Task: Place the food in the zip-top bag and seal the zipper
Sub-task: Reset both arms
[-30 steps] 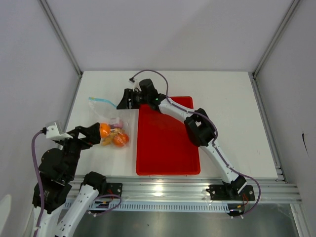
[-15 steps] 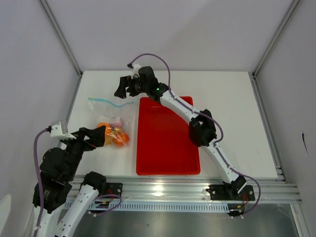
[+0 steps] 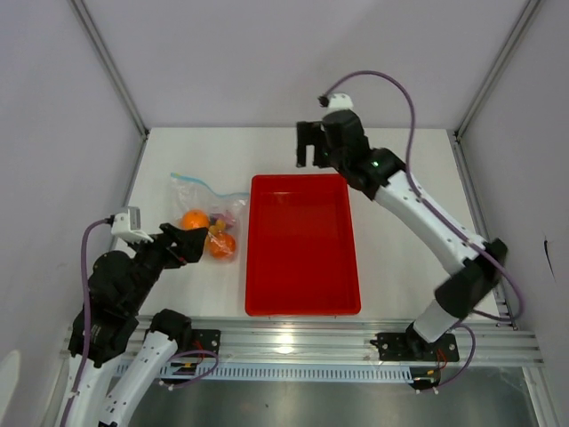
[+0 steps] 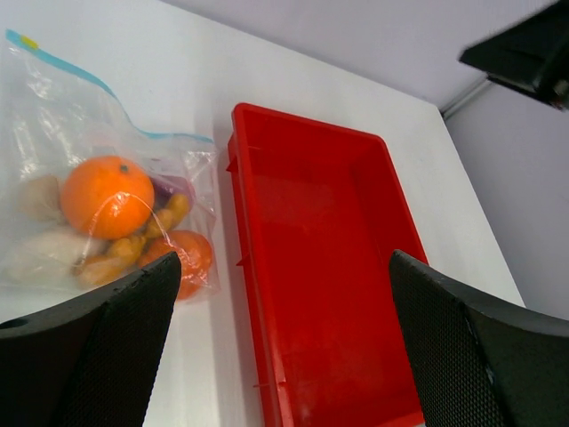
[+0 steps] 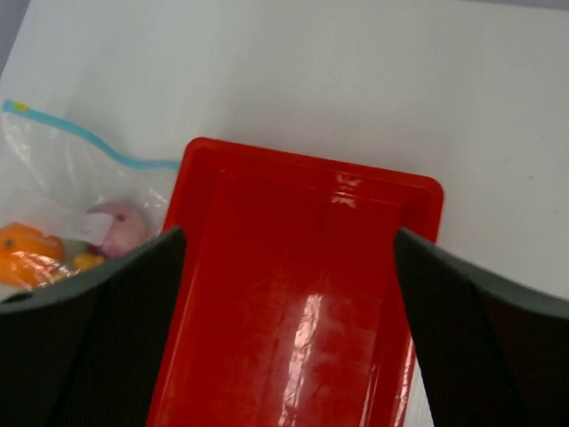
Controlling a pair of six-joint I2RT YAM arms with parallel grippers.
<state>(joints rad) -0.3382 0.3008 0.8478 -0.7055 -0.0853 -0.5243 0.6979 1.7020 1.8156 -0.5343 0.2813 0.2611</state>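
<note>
1. Black left claw (image 3: pixel 191 245), spread and empty, hangs well clear of the zip-top bag's (image 3: pixel 203 206) near end.
2. The food (image 4: pixel 107 196) sits inside, left of the red tray (image 3: pixel 302 310).
3. The zipper (image 4: pixel 53 58) runs along the far edge, perhaps unsealed; the right claw (image 3: pixel 307 151), also spread, is farther.

Clear bag (image 4: pixel 53 116), blue zipper (image 4: pixel 84 76); red tray (image 3: pixel 302 298).

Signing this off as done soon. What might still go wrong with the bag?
The zipper runs bent and wavy; whether it is pressed shut all along cannot be told, so the food might spill when the zip-top bag is lifted. The open left gripper hangs well clear of the bag; a careless move might still snag it.
</note>
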